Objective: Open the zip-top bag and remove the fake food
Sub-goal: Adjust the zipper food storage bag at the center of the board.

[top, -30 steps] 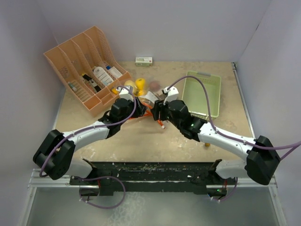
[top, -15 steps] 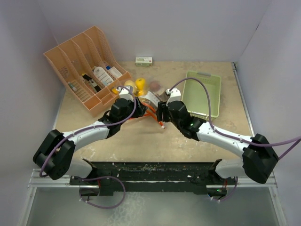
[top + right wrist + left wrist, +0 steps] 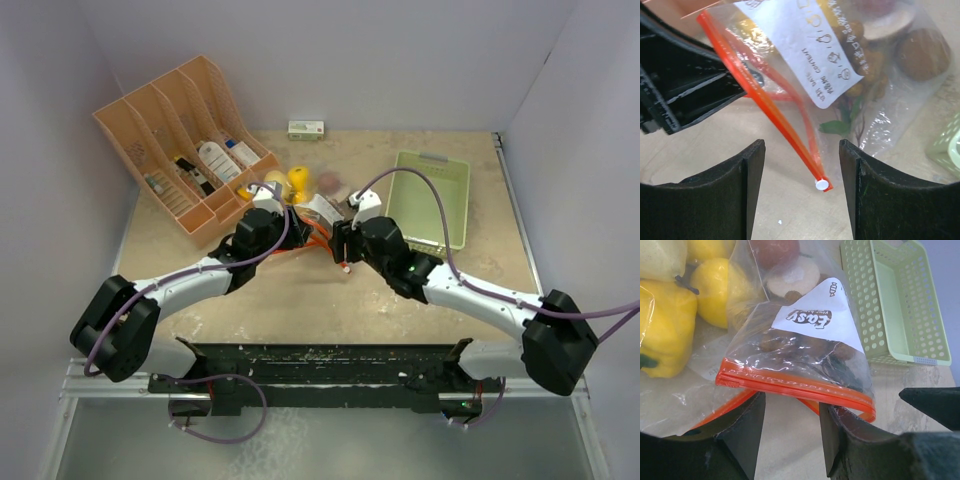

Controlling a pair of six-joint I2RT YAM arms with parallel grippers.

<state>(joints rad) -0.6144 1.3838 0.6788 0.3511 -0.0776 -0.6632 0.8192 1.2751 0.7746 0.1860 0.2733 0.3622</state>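
Midway in right gripper point(image 3: 801, 150): zip edge point(image 3: 760, 98)

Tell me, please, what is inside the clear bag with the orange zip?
Through the bag show a brown nut-like lump, a reddish piece and a green leaf; the white label hides whatever lies beneath it.

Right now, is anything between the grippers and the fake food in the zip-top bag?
Yes. The zip-top bag wraps the brown fake food in clear plastic, and its orange zip strip crosses in front of the open left gripper and right gripper. Nothing else lies between. Whether the strip is parted, I cannot tell.
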